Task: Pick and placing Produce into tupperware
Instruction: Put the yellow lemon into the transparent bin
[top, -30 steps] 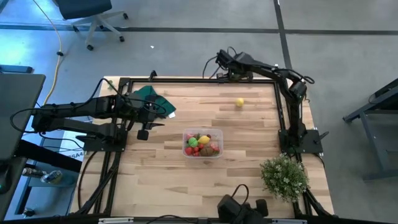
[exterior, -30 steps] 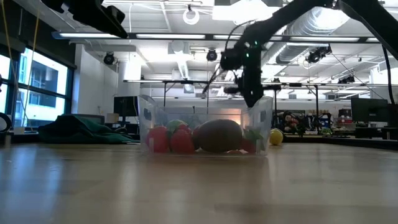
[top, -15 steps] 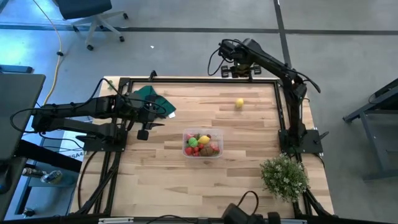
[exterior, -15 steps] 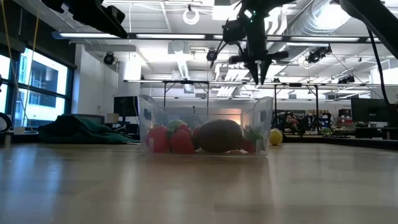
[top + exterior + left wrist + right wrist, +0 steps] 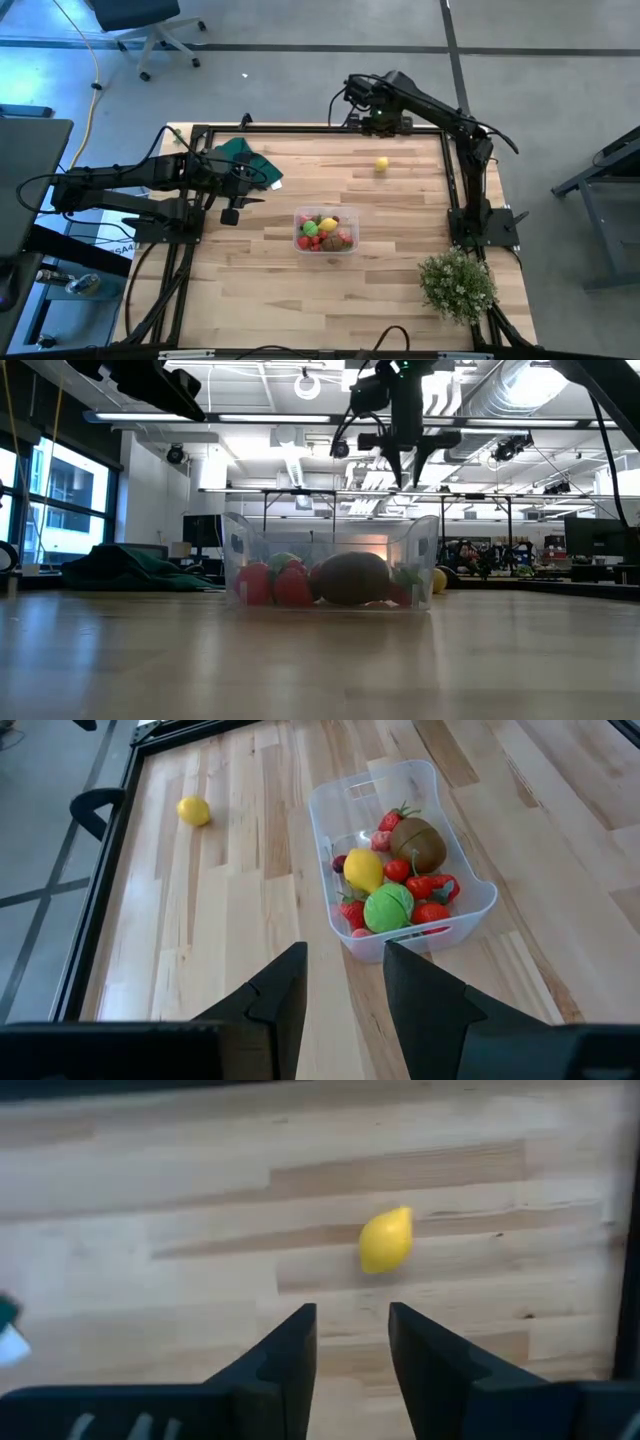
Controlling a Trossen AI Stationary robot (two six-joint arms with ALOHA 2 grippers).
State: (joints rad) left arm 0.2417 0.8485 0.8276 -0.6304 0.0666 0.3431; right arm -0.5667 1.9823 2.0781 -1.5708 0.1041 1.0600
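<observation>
Hovering over the table's [image 5: 400, 215] far edge, my right gripper [image 5: 346, 1342] stood partly open and empty, the yellow lemon [image 5: 385, 1240] lying loose just ahead. Farther off sat the tupperware [image 5: 326, 231] of produce [image 5: 392, 880], my left gripper [image 5: 343, 982] apart and empty, then the green cloth [image 5: 245, 157].

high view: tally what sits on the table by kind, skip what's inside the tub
clear tub: 1
loose lemon: 1
green cloth: 1
leafy plant: 1
total: 4
</observation>
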